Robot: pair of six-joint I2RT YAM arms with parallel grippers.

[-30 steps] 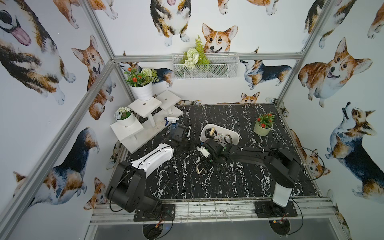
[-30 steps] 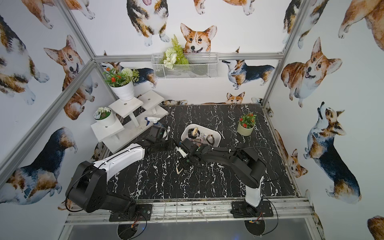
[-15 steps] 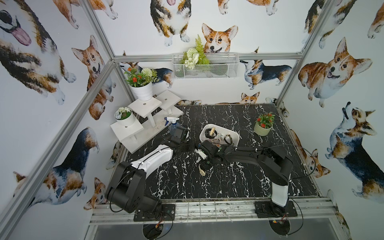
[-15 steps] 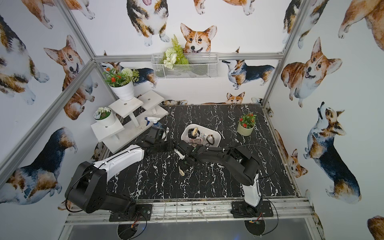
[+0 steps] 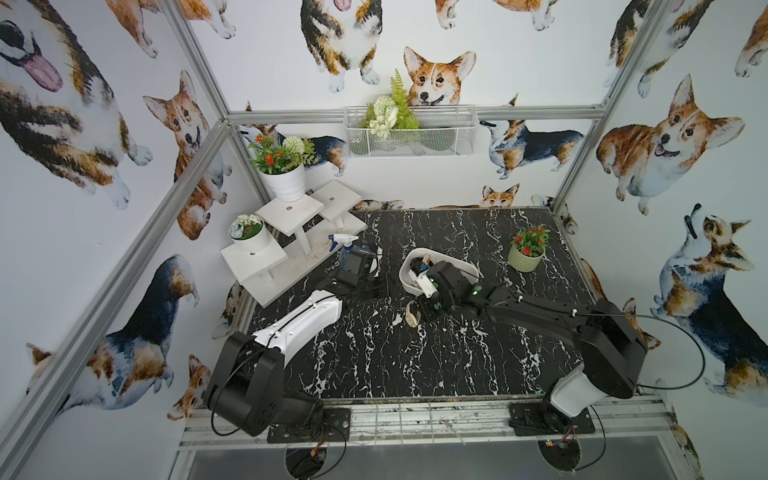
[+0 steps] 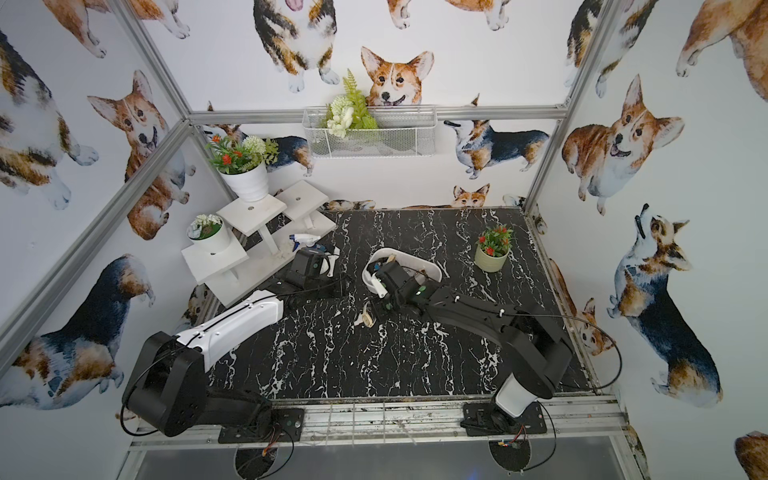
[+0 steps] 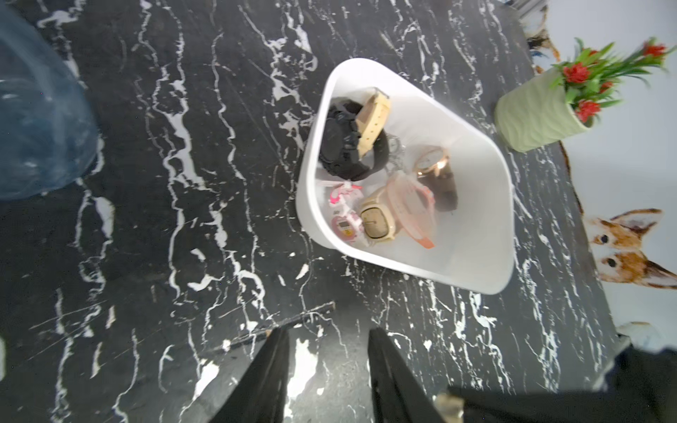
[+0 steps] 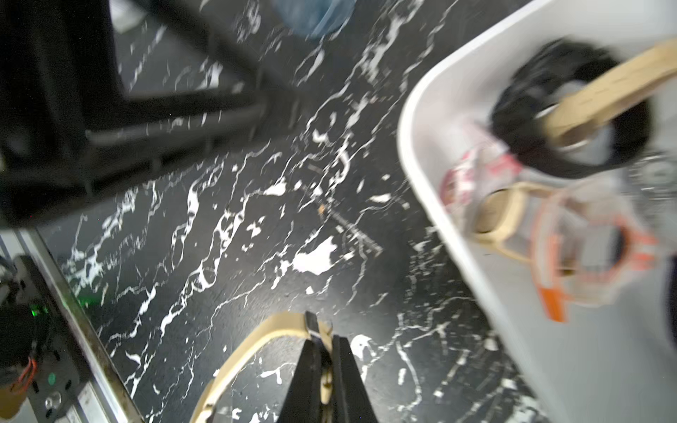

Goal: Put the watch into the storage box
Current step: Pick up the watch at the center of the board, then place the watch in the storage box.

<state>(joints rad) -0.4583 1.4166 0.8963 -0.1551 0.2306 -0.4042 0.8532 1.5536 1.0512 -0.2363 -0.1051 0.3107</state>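
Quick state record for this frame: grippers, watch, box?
right gripper: shut on the strap of the beige-strapped wristwatch
left gripper: open, empty
watch position: outside the box, over the black marble tabletop
shallow white plastic storage box: upright, holds several other watches
task: watch not yet in the box

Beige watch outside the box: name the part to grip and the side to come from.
Take the beige watch by its strap, from above, jaws across the band's flat faces: it is thin and arches clear of the table. The right gripper is shut on it.
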